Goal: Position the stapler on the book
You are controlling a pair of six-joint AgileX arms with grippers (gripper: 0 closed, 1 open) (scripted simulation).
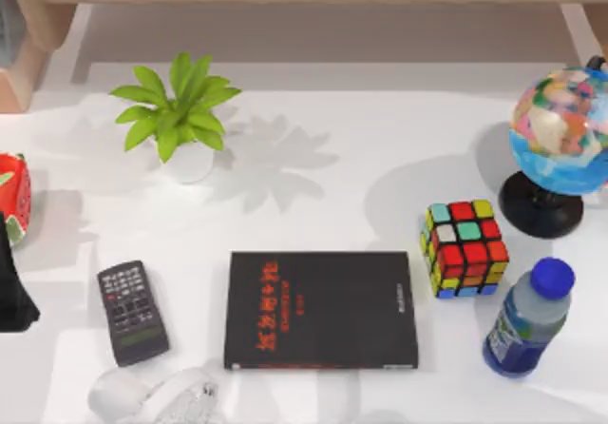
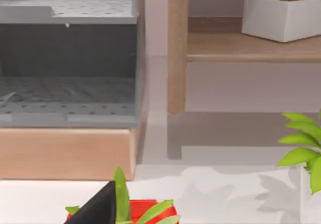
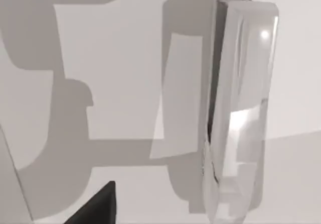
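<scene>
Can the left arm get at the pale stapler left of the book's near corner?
Probably yes. The stapler lies uncovered on bare table by the top view's bottom edge. The left arm is at the left edge, and only the remote lies close to that path.

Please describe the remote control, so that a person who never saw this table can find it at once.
Find the large black book with red characters near the table's front edge. Just to its left lies the remote control, apart from it: small, dark grey, flat, covered with rows of buttons, unlike the plain book cover.
</scene>
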